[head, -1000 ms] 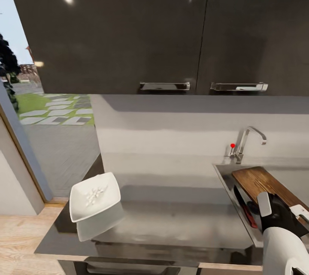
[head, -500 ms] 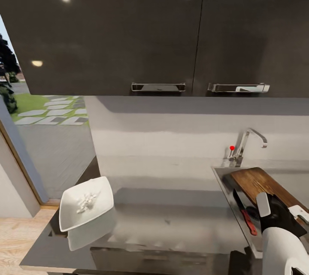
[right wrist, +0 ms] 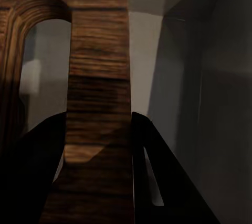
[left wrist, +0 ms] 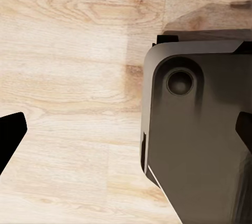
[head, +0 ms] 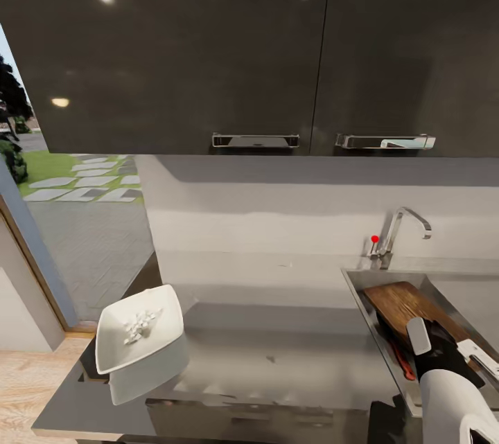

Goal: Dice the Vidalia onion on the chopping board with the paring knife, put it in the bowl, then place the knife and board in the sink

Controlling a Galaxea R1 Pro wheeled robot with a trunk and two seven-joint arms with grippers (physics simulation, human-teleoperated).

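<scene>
the right arm [head: 450, 402] reaches forward and down from the lower right corner of the head view, its black wrist dipping into the sink [head: 360, 291]. the right jaws [head: 443, 347] are closed on the board [head: 402, 302], clamped over the strip of wood beside the handle slot; in the right wrist view the board [right wrist: 97, 77] runs straight out between the two dark fingers [right wrist: 152, 177]. the board's long axis slants from the jaws away toward the tap [head: 398, 229], lying tilted inside the basin. the knife [head: 398, 354], red handle showing, lies in the sink just beside the jaws, under the board's edge. well away from the jaws on the worktop [head: 277, 354] sits the bowl [head: 138, 330] with the diced onion [head: 138, 323] in it. the left jaws [left wrist: 126, 129] stand wide over the wooden floor [left wrist: 68, 51], holding nothing.
</scene>
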